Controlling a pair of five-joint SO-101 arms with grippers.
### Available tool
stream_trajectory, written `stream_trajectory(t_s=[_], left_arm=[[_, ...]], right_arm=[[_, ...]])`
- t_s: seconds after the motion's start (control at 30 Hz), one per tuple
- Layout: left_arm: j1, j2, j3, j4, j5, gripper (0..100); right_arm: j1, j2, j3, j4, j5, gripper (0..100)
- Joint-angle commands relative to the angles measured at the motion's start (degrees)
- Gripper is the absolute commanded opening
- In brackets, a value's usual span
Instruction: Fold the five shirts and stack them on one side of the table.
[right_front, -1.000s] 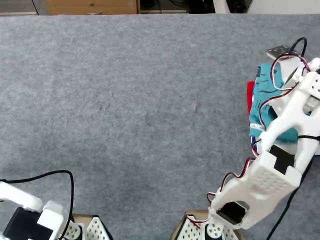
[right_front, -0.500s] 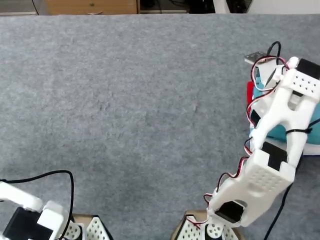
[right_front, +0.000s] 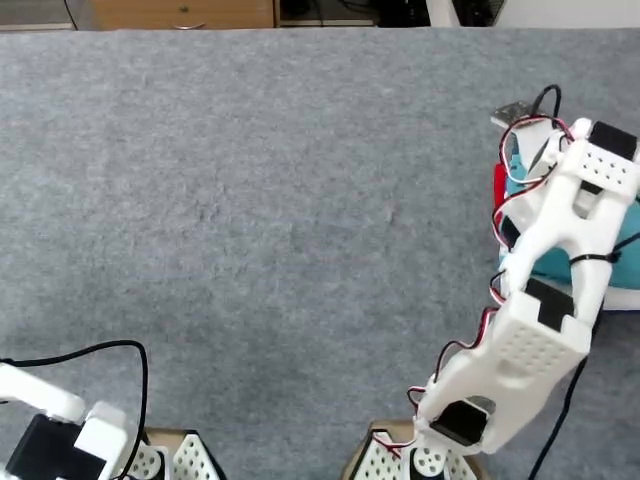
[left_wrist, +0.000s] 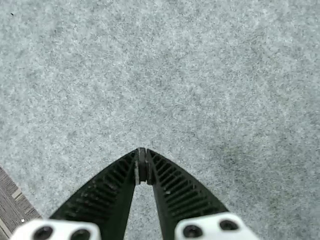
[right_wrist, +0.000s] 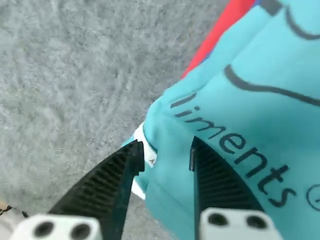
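At the teal shirt's (right_wrist: 240, 100) edge my right end effector (right_wrist: 165, 151) straddles it, half open, holding nothing; the left end effector (left_wrist: 142, 167), shut and empty, is well apart.

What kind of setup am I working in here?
Probably a lab or workshop bench: a grey felt-covered table, left arm and right arm mounted at its near edge, and a wooden drawer unit behind.

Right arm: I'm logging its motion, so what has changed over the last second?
The right arm swung inward from the edge of the table, covering more of the teal shirt, then nearly stopped. The right gripper is open at the shirt's edge, holding nothing. The shirt and the left arm kept still.
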Motion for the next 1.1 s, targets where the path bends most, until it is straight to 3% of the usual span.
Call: stream_trajectory(t_s=[0.0, 0.23, 0.53, 0.73, 1.07], left_arm=[[0.53, -2.07, -0.44, 0.09, -0.26, 2], [0.62, -1.98, -0.44, 0.18, -0.18, 2], [0.62, -1.98, -0.35, 0.26, -0.09, 2], [0.44, -1.98, -0.35, 0.26, -0.09, 2], [0.62, -1.89, -0.26, 0.26, 0.00, 2]], right_arm=[[2.07, 0.40, -0.57, -1.76, 0.97, 15.2], [2.77, 0.31, -4.44, -0.09, 0.97, 2.6], [3.30, 0.48, -13.32, 8.44, 2.02, 0.2], [4.00, 0.31, -13.14, 8.79, 2.37, 0.3], [2.51, -8.66, -2.59, 8.79, 2.64, 0.3]])
